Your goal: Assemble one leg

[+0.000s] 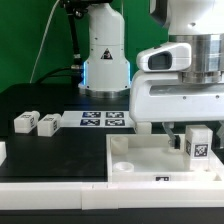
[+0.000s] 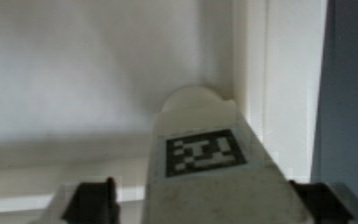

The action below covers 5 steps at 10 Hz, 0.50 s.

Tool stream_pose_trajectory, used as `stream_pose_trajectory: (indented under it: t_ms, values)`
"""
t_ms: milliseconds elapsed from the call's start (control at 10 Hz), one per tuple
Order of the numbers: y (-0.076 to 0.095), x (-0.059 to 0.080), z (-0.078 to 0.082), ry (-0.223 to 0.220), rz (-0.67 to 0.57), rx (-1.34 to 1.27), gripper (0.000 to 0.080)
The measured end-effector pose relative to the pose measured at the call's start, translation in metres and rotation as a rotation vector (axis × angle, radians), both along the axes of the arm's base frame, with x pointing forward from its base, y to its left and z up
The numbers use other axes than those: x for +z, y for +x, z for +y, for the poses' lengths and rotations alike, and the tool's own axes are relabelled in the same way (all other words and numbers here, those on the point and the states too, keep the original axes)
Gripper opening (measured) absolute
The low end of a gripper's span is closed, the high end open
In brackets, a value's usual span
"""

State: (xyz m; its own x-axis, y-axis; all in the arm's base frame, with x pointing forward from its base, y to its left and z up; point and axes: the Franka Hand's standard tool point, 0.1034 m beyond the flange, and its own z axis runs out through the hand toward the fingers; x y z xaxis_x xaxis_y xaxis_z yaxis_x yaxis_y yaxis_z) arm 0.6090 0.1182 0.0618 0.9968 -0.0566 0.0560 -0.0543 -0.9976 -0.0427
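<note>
Nearest, on the exterior view's right, the white panel (image 1: 150, 160) lies flat with a round socket (image 1: 120, 146) at its left far corner and a small tag on its near edge, too small to read. Over the panel's right part the gripper (image 1: 197, 137) is closing around a leg (image 1: 198, 143), whose black-and-white tag shows no readable writing; in the wrist view the leg (image 2: 206, 150) sits between the dark fingers (image 2: 92, 200). Farther left two loose legs (image 1: 35, 123) lie on the black table (image 1: 60, 150), with the marker board (image 1: 103, 120) beyond them and the arm's base (image 1: 104, 55) bearing a warning triangle.
</note>
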Motion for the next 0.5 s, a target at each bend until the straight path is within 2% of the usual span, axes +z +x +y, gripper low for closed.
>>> stream_pose_trajectory:
  t_ms: [100, 200, 500]
  values:
    - [0.0, 0.0, 0.0, 0.0, 0.0, 0.0, 0.0331]
    - [0.0, 0.0, 0.0001, 0.001, 0.0, -0.008, 0.0289]
    - [0.0005, -0.0002, -0.0015, 0.011, 0.006, -0.165, 0.0289]
